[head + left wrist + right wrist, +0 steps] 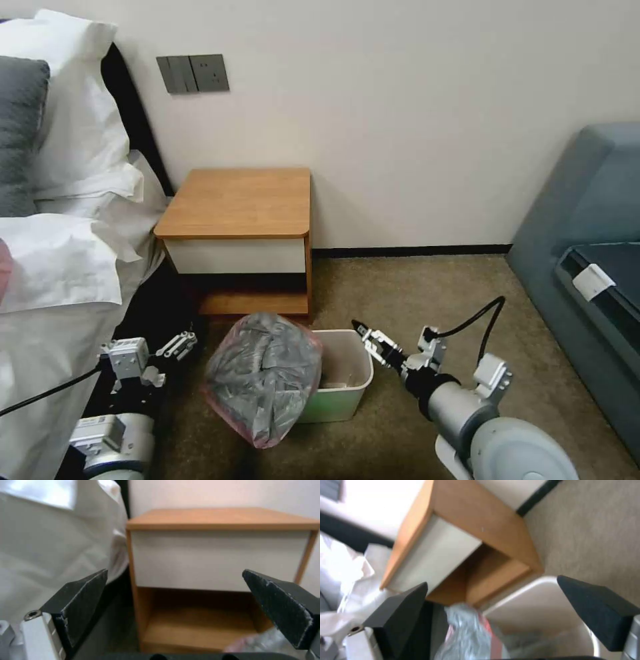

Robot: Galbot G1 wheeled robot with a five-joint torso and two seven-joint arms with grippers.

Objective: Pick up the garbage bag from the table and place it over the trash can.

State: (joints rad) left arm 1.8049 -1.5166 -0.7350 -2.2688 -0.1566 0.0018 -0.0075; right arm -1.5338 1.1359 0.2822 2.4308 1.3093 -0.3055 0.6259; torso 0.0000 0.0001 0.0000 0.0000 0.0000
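Note:
The garbage bag (263, 377), crinkly grey with a pinkish edge, lies bunched over the left side of the trash can (350, 387) and hangs down to the carpet. The can's right half stands uncovered. Both sit on the floor in front of the table (235, 200). My left gripper (172, 360) is open, low beside the bed and left of the bag, holding nothing. My right gripper (365, 333) is open just above the can's right rim. The left wrist view faces the table (220, 517) with the bag (263, 642) at its edge. The right wrist view shows the bag (466, 632), the can (523, 590) and the table (480, 512).
A bed with white linen and pillows (60, 253) crowds the left, close to my left arm. A blue-grey sofa (587, 227) stands at the right. The wall with grey switch plates (193, 73) is behind the table. Open carpet (427, 287) lies between can and sofa.

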